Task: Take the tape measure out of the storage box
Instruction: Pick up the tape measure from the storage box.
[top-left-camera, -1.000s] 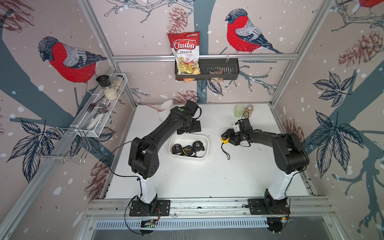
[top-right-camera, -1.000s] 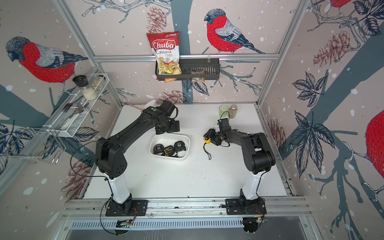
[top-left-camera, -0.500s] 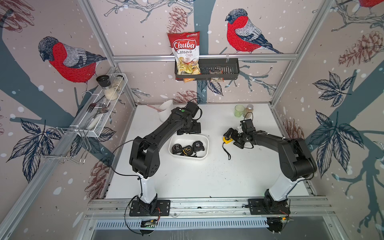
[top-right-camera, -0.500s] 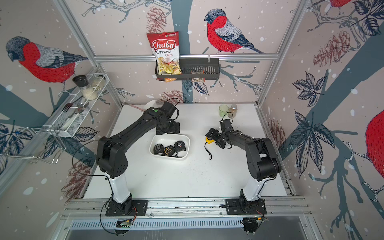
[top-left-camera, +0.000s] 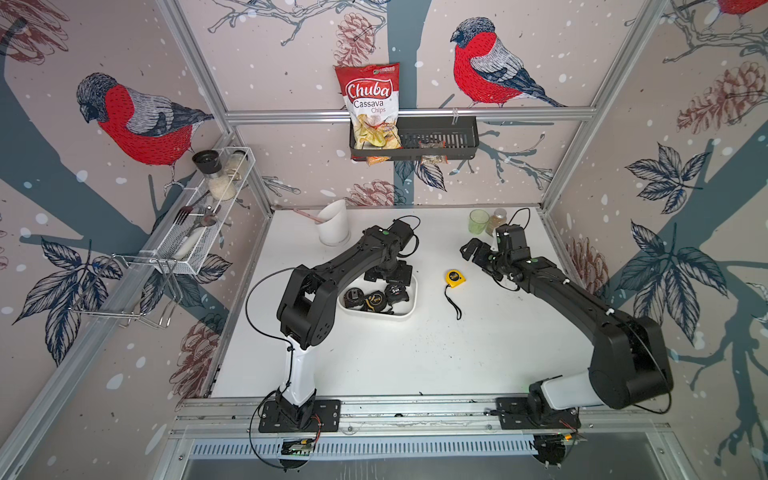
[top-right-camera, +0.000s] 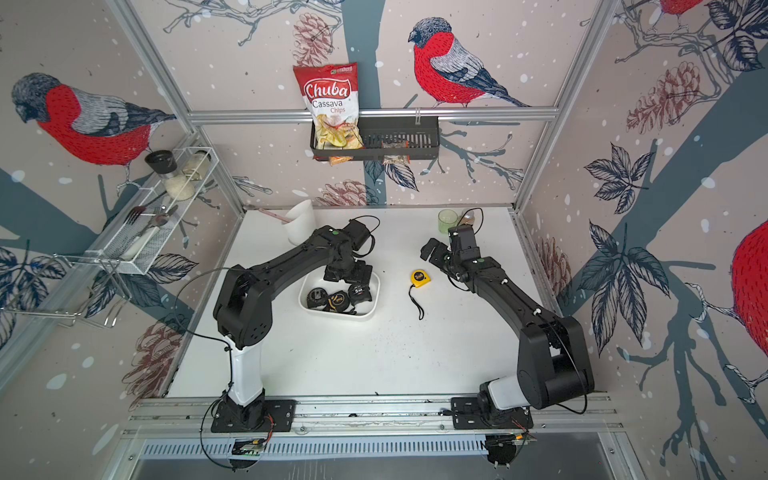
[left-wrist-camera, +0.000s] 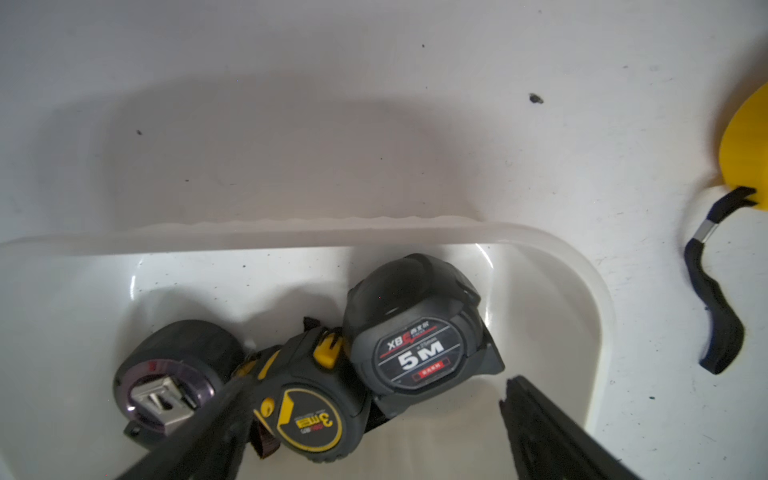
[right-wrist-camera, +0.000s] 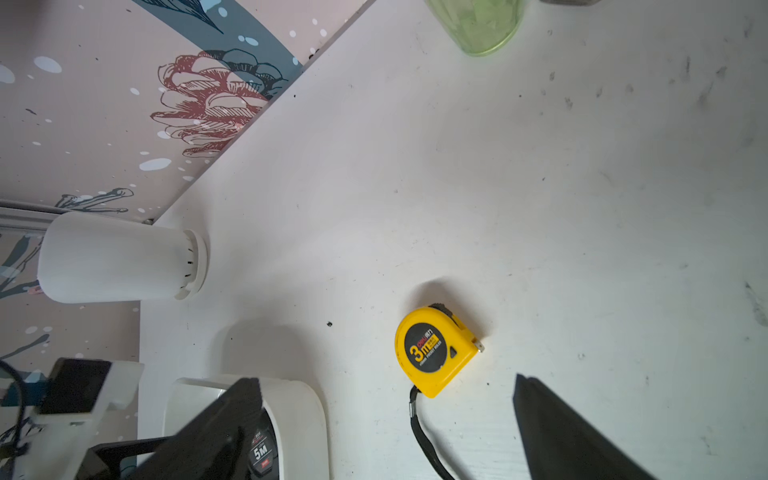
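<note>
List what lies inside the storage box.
Three tape measures: black clip tape, black-and-yellow 3m tape, dark 5M tape. In both top views the left gripper hides the box's far end.

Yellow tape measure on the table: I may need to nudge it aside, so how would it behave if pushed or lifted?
The yellow tape measure lies flat on its broad side, so it would probably slide, not roll. Its black wrist strap looks limp and would likely trail or dangle.
</note>
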